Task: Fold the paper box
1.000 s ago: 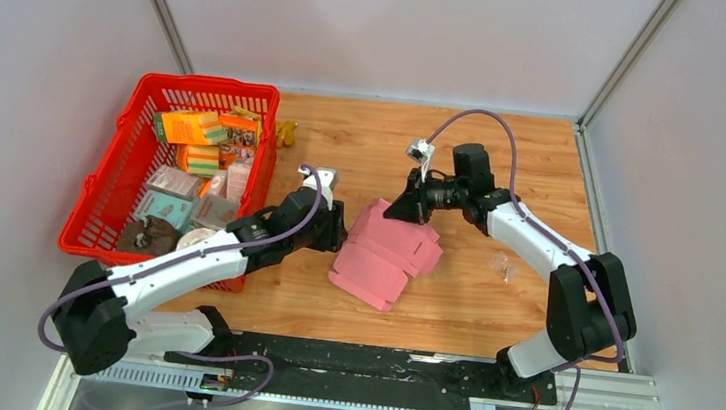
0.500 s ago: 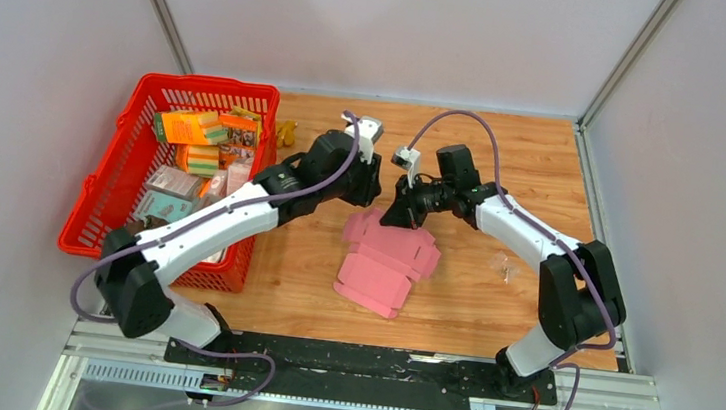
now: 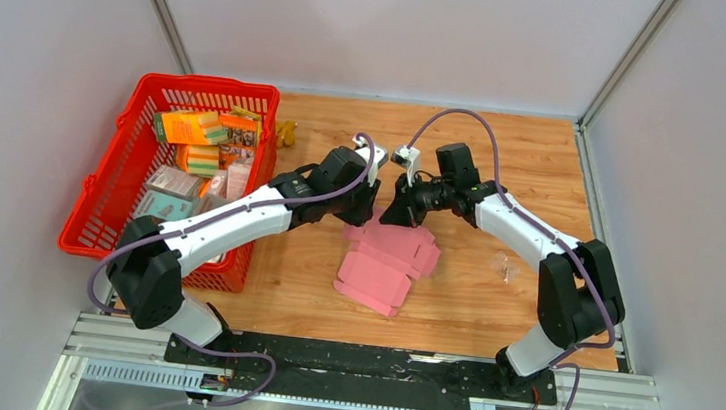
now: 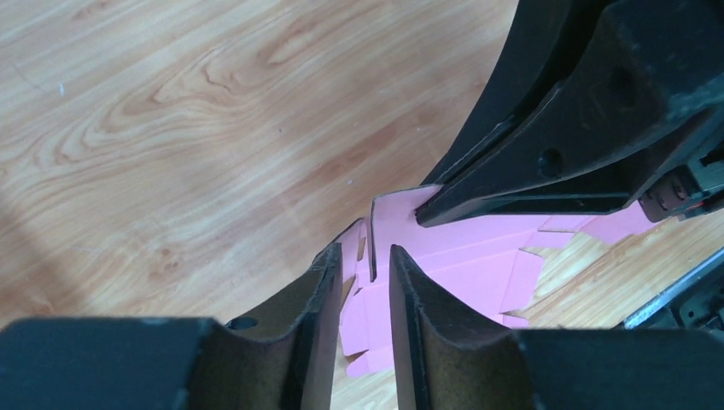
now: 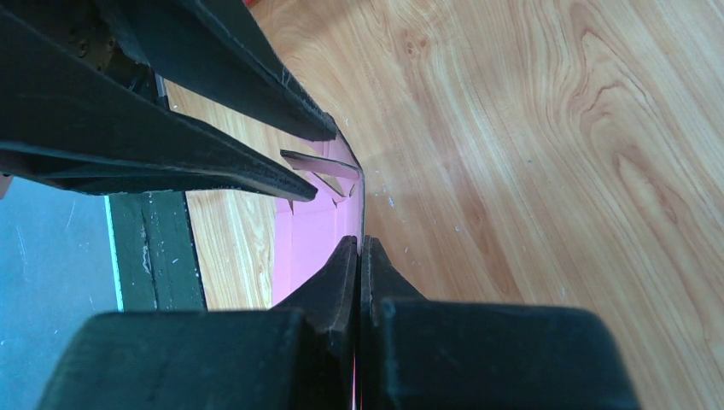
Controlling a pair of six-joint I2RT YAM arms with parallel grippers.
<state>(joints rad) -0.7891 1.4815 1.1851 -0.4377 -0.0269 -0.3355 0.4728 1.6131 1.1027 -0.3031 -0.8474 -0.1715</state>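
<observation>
Just right of the red basket (image 3: 208, 83), on the table (image 3: 504, 158) - the paper box (image 3: 386, 262), thin pink card: likely light, floppy and quick to crease, so grip flaps at the edge near a score line. The right gripper (image 5: 359, 243) is pinched tight on one edge, the left gripper (image 4: 365, 256) at a narrow gap straddling the basket-side flap, seemingly unclamped. No print on the card - the basket's packages (image 3: 191, 128) are too small to read
</observation>
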